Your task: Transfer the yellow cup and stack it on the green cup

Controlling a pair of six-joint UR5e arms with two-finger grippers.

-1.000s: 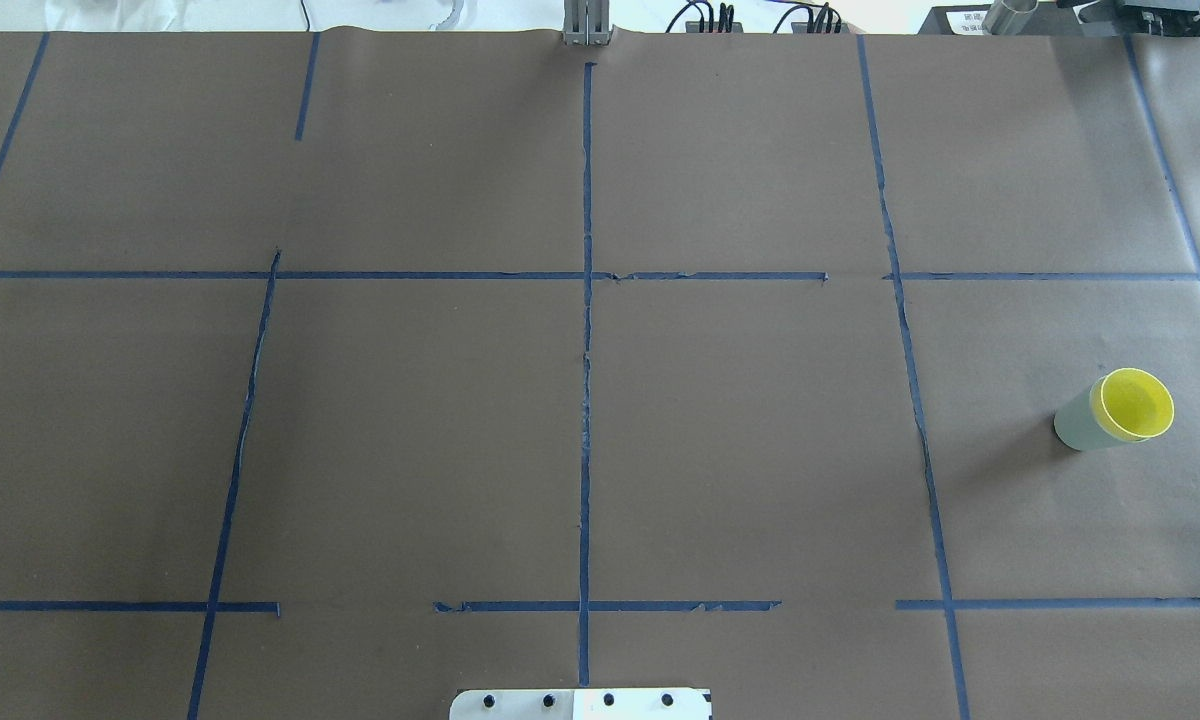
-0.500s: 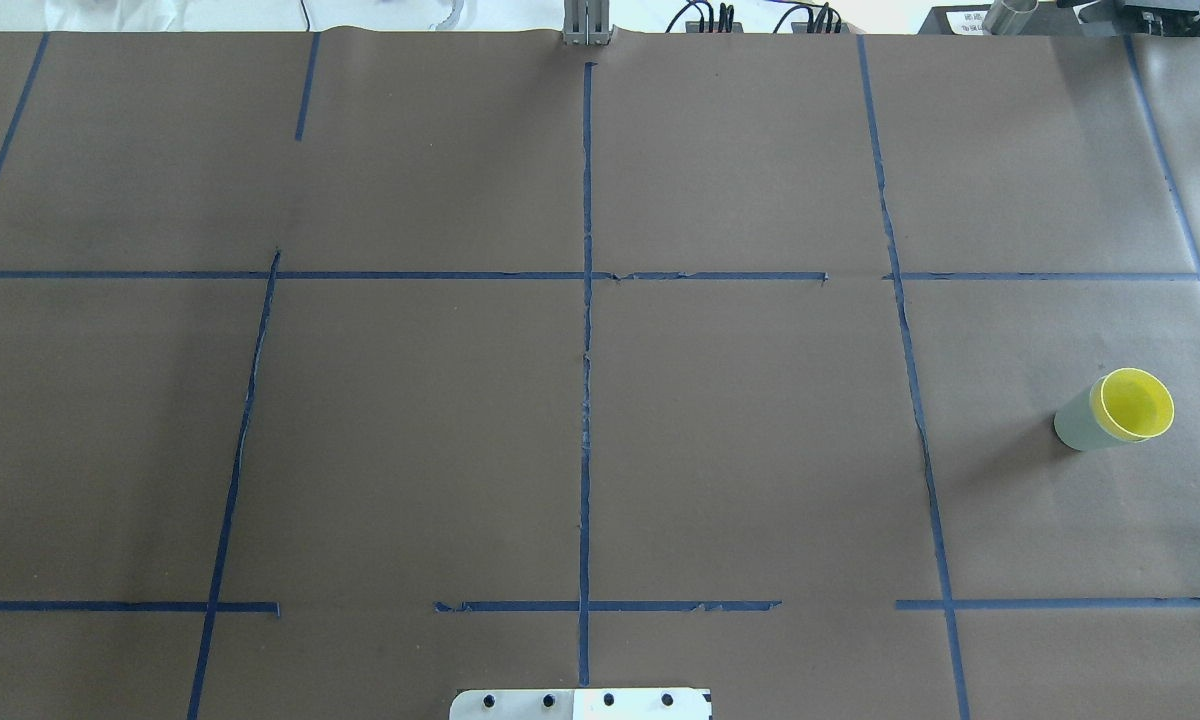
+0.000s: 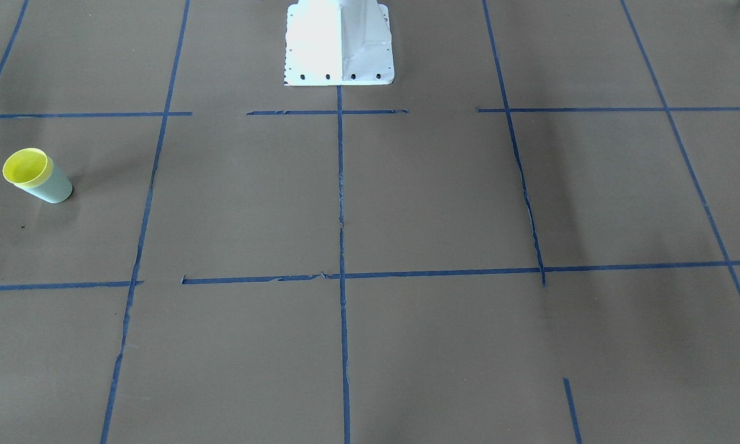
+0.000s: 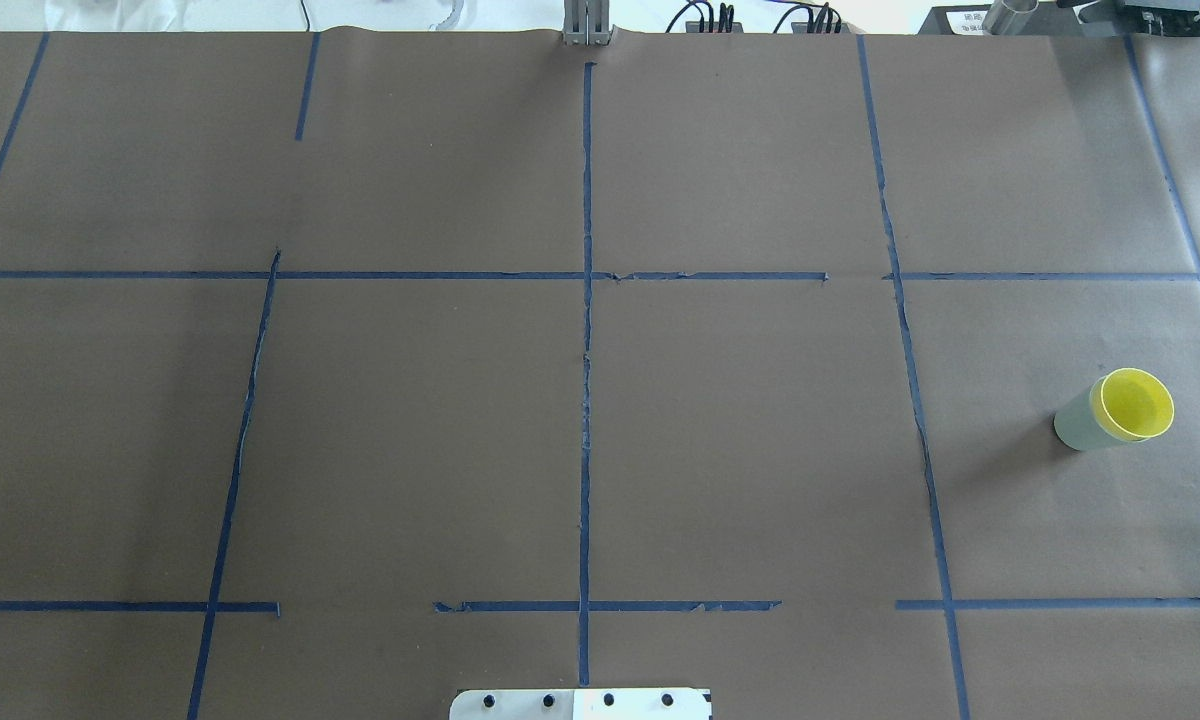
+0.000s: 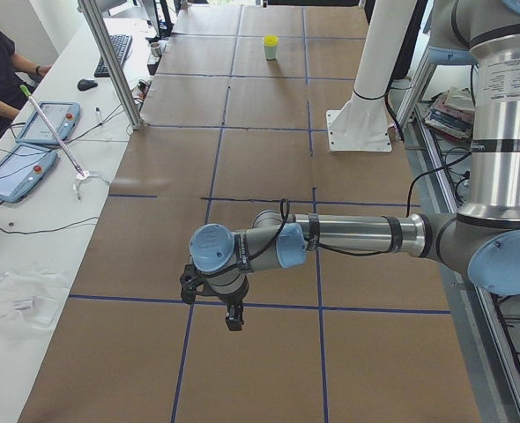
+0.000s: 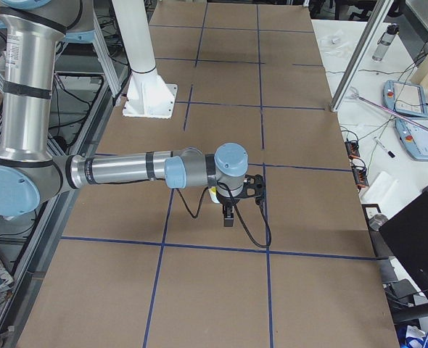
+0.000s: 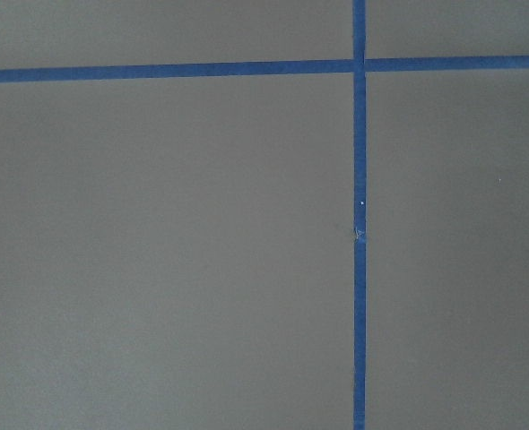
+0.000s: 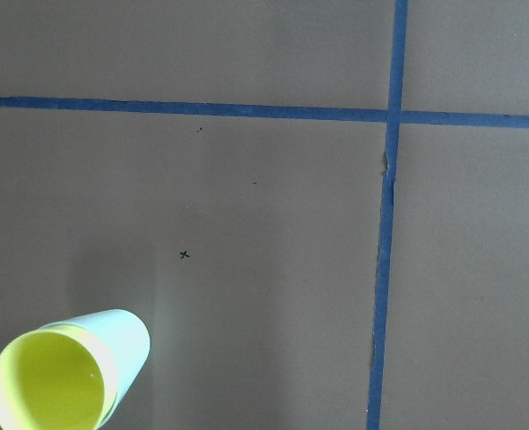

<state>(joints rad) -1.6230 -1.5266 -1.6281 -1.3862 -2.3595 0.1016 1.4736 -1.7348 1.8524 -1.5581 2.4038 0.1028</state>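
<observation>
The yellow cup (image 4: 1138,403) sits nested inside the green cup (image 4: 1078,425), and only its rim and inside show. The pair stands upright on the brown table at the right edge of the overhead view, and at the left in the front-facing view, yellow cup (image 3: 24,168) in green cup (image 3: 57,190). The right wrist view shows the yellow cup (image 8: 45,392) and the green cup (image 8: 128,339) at its lower left, from above. My right gripper (image 6: 239,203) hangs beside the cups, and my left gripper (image 5: 211,304) hangs over the table's other end. Both show only in side views, so I cannot tell open or shut.
The table is covered in brown paper with a blue tape grid (image 4: 586,300). The white robot base (image 3: 339,43) stands at the table's near-robot edge. An operator and tablets (image 5: 18,150) are at a side desk beyond the far edge.
</observation>
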